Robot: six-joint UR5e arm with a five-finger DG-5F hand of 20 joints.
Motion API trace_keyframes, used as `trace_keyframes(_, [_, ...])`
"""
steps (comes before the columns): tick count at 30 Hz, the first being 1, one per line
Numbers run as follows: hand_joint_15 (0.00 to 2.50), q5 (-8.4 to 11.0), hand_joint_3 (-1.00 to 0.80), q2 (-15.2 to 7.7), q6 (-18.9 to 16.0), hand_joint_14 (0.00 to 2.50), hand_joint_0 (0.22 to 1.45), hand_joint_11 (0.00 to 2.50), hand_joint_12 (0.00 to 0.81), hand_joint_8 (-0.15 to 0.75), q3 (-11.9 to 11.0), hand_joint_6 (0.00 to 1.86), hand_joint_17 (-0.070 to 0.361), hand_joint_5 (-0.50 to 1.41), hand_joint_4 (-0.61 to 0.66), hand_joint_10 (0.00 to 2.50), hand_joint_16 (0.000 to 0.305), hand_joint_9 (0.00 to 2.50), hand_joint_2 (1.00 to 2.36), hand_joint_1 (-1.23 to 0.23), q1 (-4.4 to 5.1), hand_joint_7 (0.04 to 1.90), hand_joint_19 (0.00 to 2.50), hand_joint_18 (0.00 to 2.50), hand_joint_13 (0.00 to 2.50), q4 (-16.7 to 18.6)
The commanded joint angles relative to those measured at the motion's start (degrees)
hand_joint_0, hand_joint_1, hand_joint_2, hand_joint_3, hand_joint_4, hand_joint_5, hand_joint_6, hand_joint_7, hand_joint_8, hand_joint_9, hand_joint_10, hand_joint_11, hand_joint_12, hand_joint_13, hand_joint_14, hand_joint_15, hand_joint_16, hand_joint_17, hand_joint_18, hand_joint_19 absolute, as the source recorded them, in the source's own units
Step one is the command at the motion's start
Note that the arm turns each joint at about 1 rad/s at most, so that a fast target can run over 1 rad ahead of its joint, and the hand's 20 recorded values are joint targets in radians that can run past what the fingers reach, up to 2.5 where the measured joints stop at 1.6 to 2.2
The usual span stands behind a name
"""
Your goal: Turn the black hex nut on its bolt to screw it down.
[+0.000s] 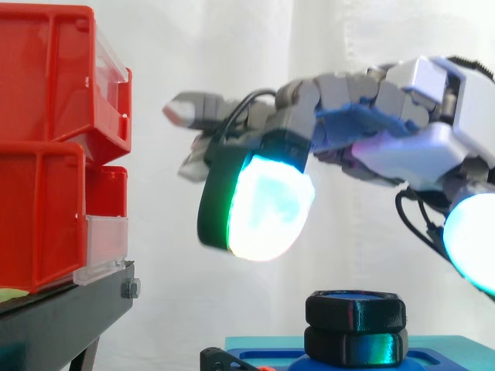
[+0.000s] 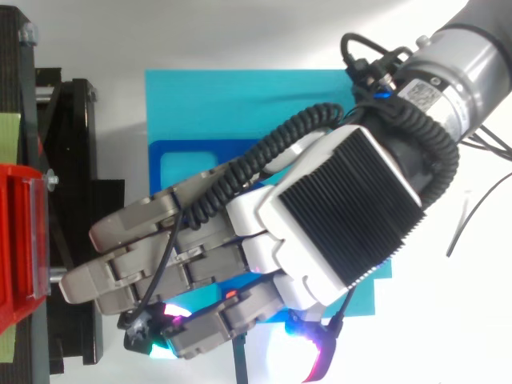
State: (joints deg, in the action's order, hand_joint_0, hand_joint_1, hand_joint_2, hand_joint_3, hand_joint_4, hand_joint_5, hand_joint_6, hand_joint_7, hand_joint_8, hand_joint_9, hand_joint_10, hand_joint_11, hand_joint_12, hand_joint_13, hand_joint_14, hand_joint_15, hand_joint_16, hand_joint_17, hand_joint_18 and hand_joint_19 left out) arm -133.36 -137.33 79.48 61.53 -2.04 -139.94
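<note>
Red bins (image 1: 46,147) are seen stacked on a black stand (image 1: 69,309) at nine o'clock in the side view. The hand (image 1: 348,100) is held loosely extended, with nothing grasped. At its six o'clock, clear of it, the black hex nut (image 1: 354,311) is seated on a blue base (image 1: 456,348).

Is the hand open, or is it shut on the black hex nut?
Open. In the side view the hand stretches its fingers nearly straight, above the black hex nut, not touching it.
</note>
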Motion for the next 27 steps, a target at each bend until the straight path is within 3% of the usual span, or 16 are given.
trace_keyframes(1, [0.00, 0.20, -0.50, -0.66, -0.56, 0.00, 0.40, 0.11, 0.323, 0.392, -0.01, 0.50, 0.109, -0.11, 0.38, 0.00, 0.048, 0.41, 1.00, -0.45, -0.16, 0.97, 0.31, 0.10, 0.21, -0.07])
trace_keyframes(10, [0.00, -0.06, -0.50, -0.66, -0.73, 0.00, 0.45, 0.09, 0.293, 0.369, -0.01, 0.50, 0.097, -0.11, 0.35, 0.00, 0.043, 0.40, 1.00, -0.49, -1.48, 0.98, 0.33, 0.07, 0.20, -2.09])
trace_keyframes(13, [0.00, -1.20, -0.50, -0.66, -0.73, 0.00, 0.48, 0.08, 0.276, 0.353, -0.18, 0.50, 0.089, -0.11, 0.34, 0.00, 0.040, 0.40, 1.00, -0.53, -2.27, 1.01, 0.34, 0.05, 0.19, -1.65])
trace_keyframes(20, [0.00, -1.99, -0.50, -0.66, -0.82, 0.00, 0.46, 0.06, 0.288, 0.365, -0.45, 0.50, 0.093, -0.11, 0.34, 0.00, 0.042, 0.39, 1.00, -0.63, -2.80, 1.03, 0.34, 0.07, 0.19, -1.57])
trace_keyframes(27, [0.00, -2.08, -0.50, -0.66, -0.73, 0.00, 0.43, 0.07, 0.300, 0.377, -0.45, 0.50, 0.099, -0.11, 0.36, 0.00, 0.044, 0.39, 1.00, -0.63, -3.24, 1.04, 0.33, 0.09, 0.19, -1.65])
